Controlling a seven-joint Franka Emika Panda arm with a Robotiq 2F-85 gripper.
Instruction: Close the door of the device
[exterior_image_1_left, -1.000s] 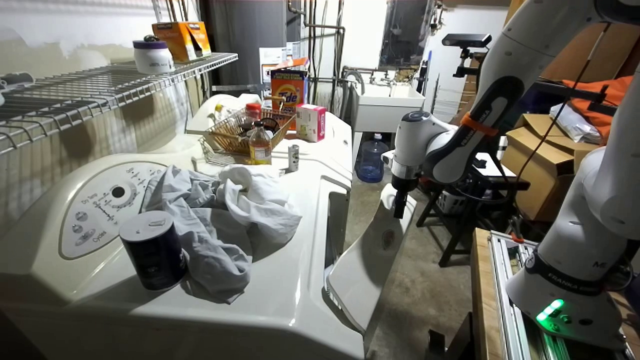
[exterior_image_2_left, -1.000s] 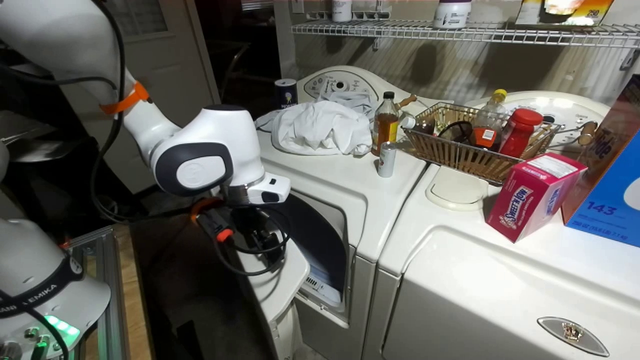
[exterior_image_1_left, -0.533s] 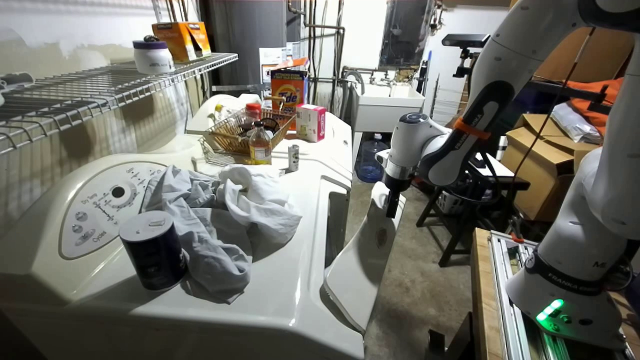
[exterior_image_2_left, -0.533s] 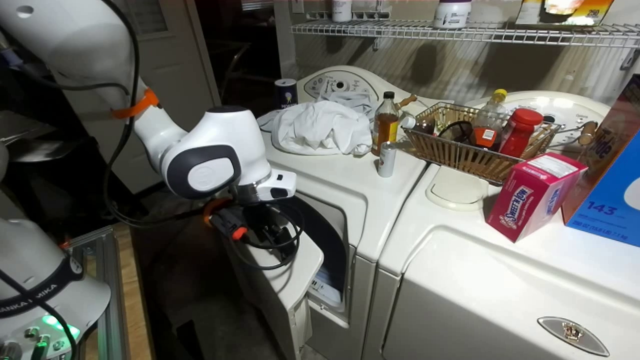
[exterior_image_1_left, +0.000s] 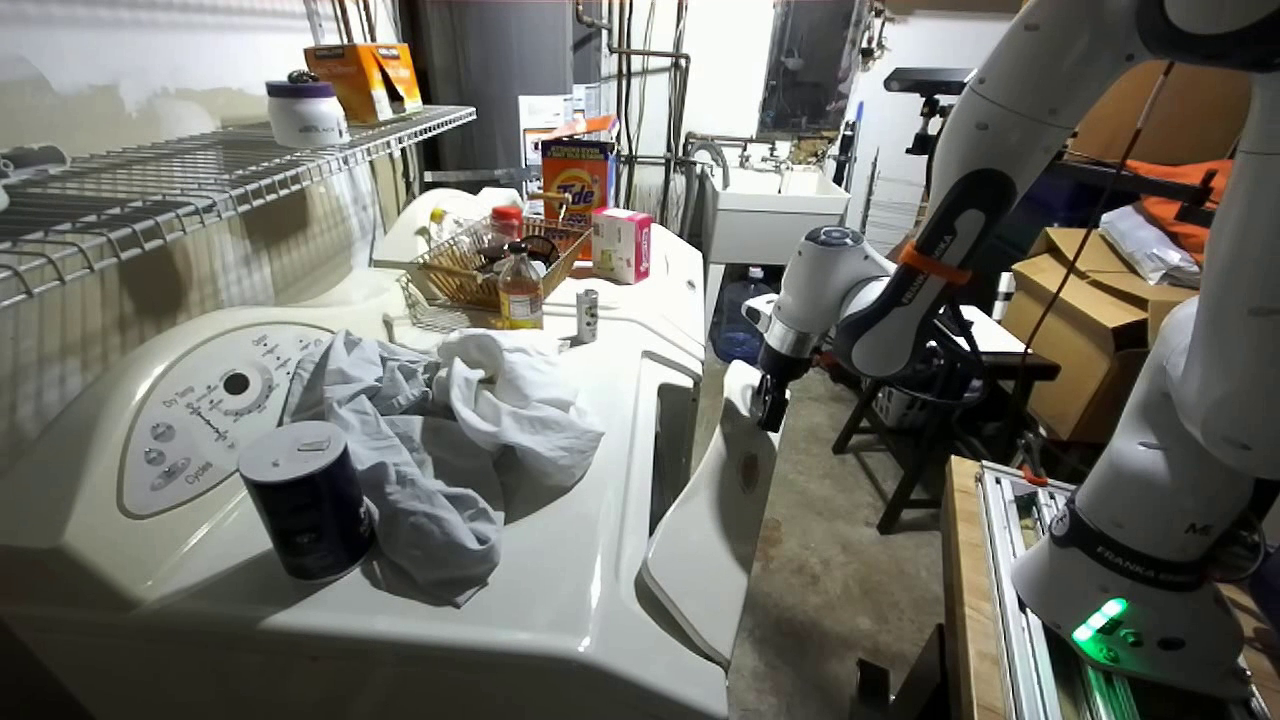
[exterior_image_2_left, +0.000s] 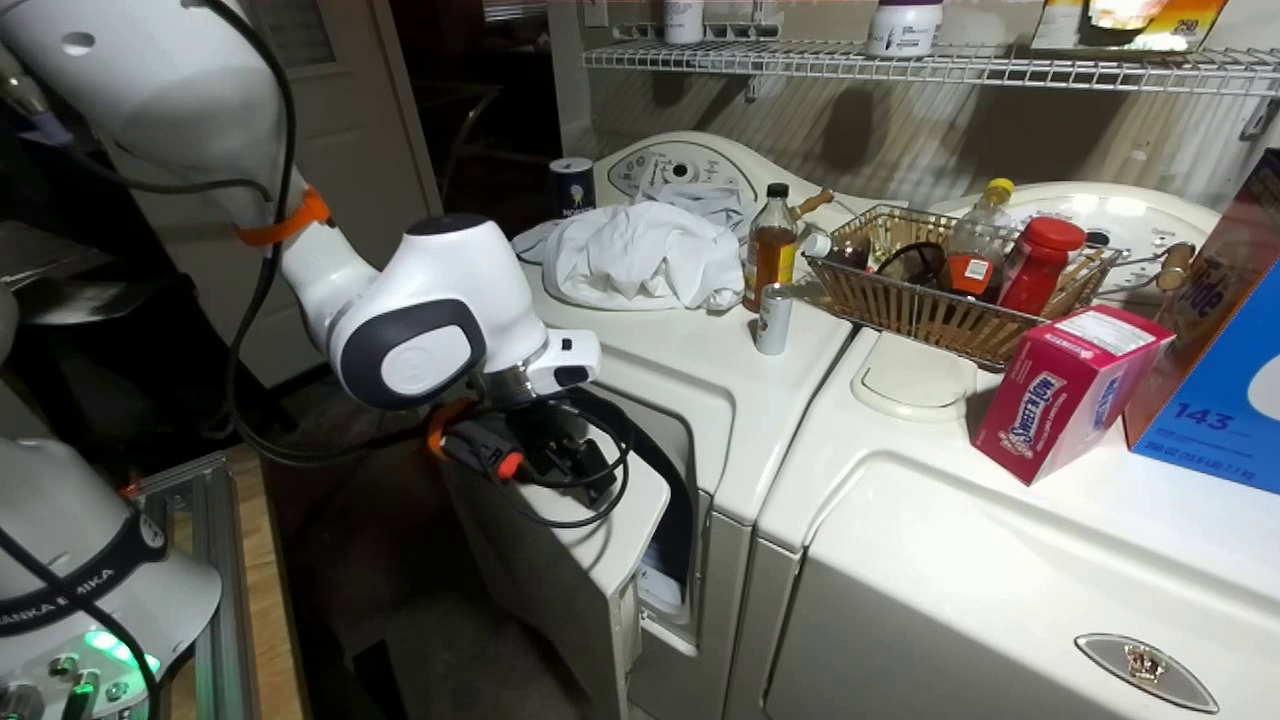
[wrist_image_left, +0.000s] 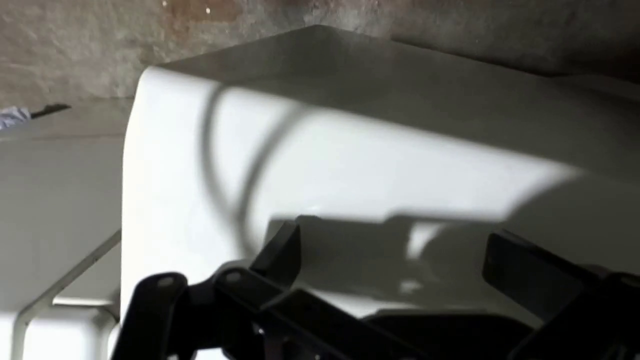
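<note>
The door (exterior_image_1_left: 715, 540), a white hinged panel, stands partly open from the front of the device (exterior_image_1_left: 560, 620), a white appliance with a dial panel. Both also show in another exterior view, the door (exterior_image_2_left: 560, 615) at an angle and the device (exterior_image_2_left: 690, 345) with its dark opening visible. My gripper (exterior_image_1_left: 770, 405) is at the upper part of the door near its free end; it also shows there (exterior_image_2_left: 590, 480). In the wrist view my gripper (wrist_image_left: 392, 250) is open, fingers wide apart, with the white door (wrist_image_left: 360, 160) before them. I cannot tell whether they touch it.
A white cloth (exterior_image_1_left: 440, 440), a dark canister (exterior_image_1_left: 305, 515), a bottle (exterior_image_1_left: 521, 290) and a small can (exterior_image_1_left: 587, 315) stand on the device. A second white appliance (exterior_image_2_left: 960, 600) adjoins it. A wooden bench edge (exterior_image_1_left: 965, 600) lies by the robot base. A loose cable loops round the gripper.
My gripper has moved toward the device. The door has swung inward with it, and the gap at its free end is narrower. The gripper has tilted a little.
</note>
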